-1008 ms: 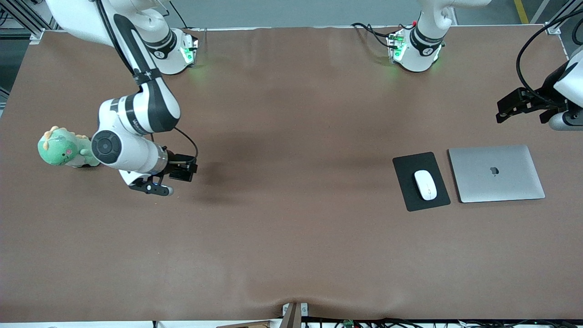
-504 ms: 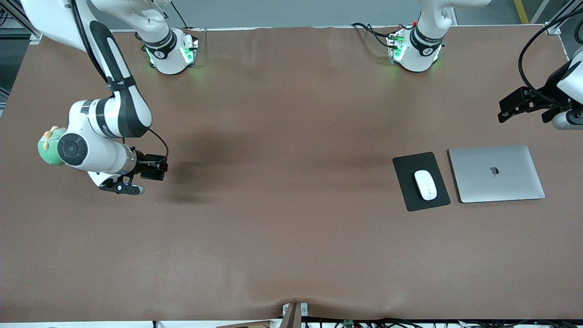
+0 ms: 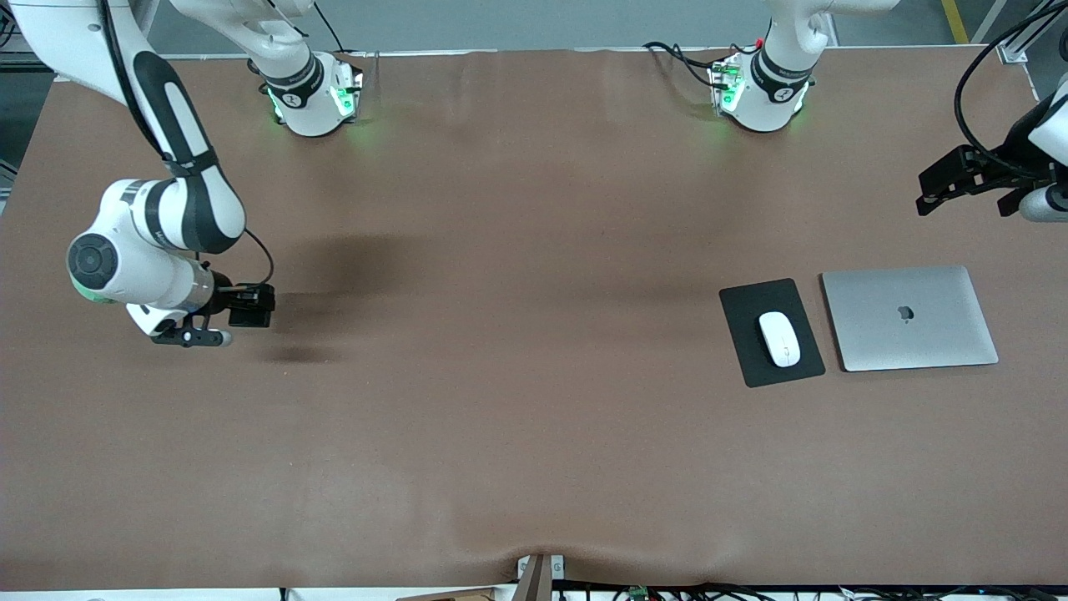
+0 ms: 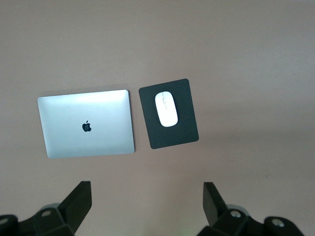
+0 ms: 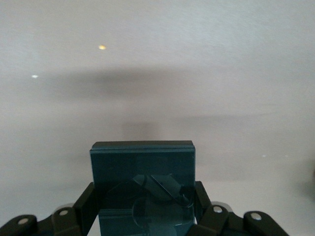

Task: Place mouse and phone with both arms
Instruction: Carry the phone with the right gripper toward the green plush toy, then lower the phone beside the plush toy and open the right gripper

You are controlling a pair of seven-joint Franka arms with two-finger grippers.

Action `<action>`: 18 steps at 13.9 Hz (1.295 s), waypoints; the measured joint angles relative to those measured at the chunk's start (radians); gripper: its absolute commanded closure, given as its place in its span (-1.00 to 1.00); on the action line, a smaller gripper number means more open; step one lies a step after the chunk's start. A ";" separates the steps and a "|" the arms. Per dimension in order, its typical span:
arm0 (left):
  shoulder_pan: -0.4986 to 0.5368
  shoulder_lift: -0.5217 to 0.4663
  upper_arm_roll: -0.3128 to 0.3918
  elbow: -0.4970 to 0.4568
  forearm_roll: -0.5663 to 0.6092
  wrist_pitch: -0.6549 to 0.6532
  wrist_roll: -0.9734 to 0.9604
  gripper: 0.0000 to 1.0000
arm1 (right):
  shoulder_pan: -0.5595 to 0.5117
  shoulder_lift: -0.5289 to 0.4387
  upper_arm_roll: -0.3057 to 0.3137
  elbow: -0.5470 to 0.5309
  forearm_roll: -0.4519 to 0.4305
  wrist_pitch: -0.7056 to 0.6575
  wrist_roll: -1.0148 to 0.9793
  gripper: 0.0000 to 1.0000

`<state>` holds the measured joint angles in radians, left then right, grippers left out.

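My right gripper (image 3: 250, 305) is clamped on the phone (image 5: 141, 169) over bare table (image 3: 517, 434). My left gripper (image 4: 147, 204), fingers spread, waits above the mouse (image 3: 779, 339) (parked on its pad (image 3: 743, 334)). A loose pinch could drop the phone.

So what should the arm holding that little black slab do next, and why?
Probably carry it on and lower it to the table. The right gripper is shut on the phone, up in the air over bare table at the right arm's end. The mouse already lies on the black pad beside the laptop, and the left gripper is open, holding nothing.
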<state>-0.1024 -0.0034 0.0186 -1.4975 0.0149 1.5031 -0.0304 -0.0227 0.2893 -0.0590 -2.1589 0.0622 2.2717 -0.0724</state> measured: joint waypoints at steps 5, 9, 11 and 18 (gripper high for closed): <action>0.072 0.000 -0.085 -0.003 0.000 0.000 -0.002 -1.00 | -0.061 0.005 0.001 -0.056 -0.001 0.087 -0.087 1.00; 0.073 0.000 -0.087 -0.007 0.000 -0.001 -0.002 -1.00 | -0.134 0.048 0.000 -0.071 -0.001 0.151 -0.203 1.00; 0.074 0.000 -0.087 -0.008 0.000 -0.001 -0.002 -1.00 | -0.147 0.080 0.000 -0.087 -0.001 0.209 -0.215 1.00; 0.076 0.006 -0.087 -0.008 0.000 0.002 -0.002 -1.00 | -0.155 0.115 0.001 -0.108 -0.001 0.257 -0.230 -1.00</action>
<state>-0.0260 0.0022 -0.0681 -1.5054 0.0149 1.5053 -0.0327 -0.1780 0.4045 -0.0581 -2.2667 0.0611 2.5285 -0.3020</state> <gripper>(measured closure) 0.000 0.203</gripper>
